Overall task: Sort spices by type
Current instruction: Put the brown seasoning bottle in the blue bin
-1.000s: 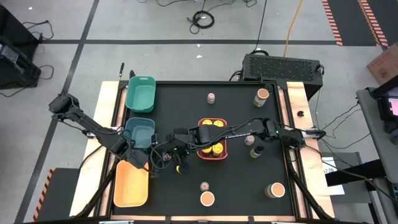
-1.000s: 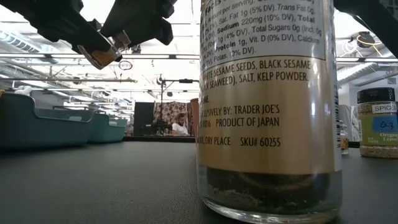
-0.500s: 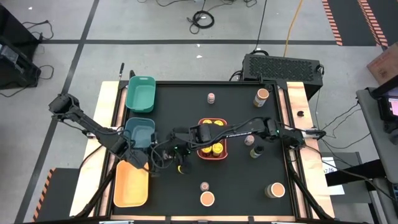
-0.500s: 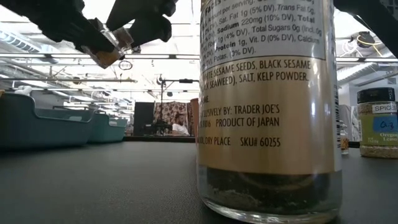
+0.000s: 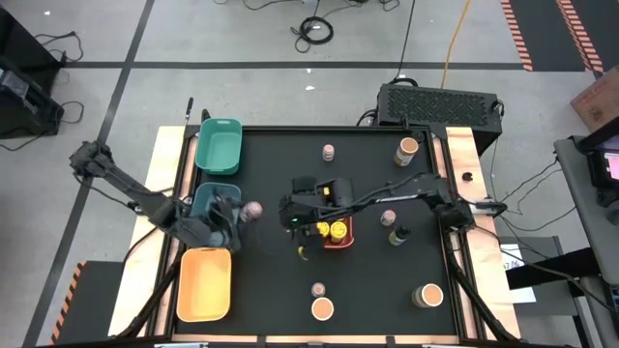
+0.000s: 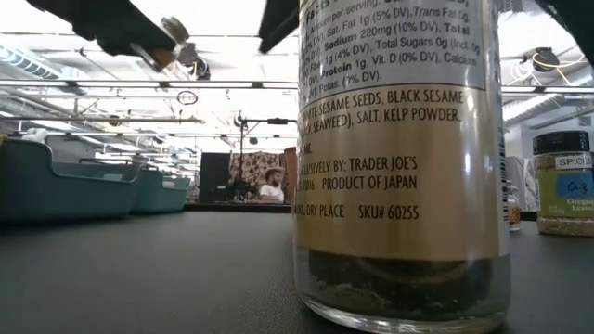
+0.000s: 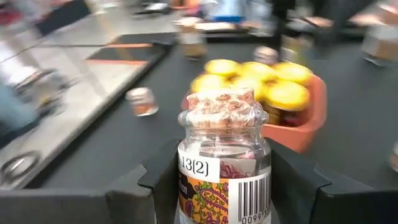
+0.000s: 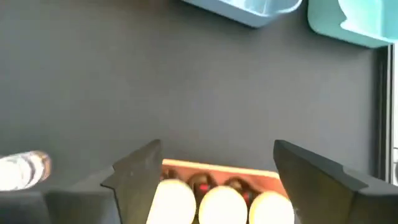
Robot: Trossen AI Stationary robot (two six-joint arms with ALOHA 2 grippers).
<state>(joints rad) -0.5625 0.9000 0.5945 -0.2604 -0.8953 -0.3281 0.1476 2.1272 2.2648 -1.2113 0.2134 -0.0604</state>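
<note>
Pink-lidded jar (image 7: 222,163) clamped in left tool (image 5: 235,215), beside teal tray (image 5: 215,198).

Held upright between the two dark fingers (image 7: 297,186) of the left tool, above the black bench (image 5: 280,290), near the orange tray (image 5: 204,284). Right tool (image 5: 298,214) hung with jaws spread wide and nothing between them, just at the left edge of the coral tray (image 5: 345,237). Packed into that tray: yellow-lidded jars (image 7: 252,78). Scattered elsewhere on the bench: tan-lidded jars (image 5: 322,309) toward the front and at the far right corner, small pink-lidded ones (image 5: 329,151) at the far side and front, one dark-capped jar (image 5: 398,235) right of the coral tray. Stood close before the low camera: a large labelled jar (image 6: 401,176), filling most of that view. Green tray (image 5: 219,147) at the far left corner.
</note>
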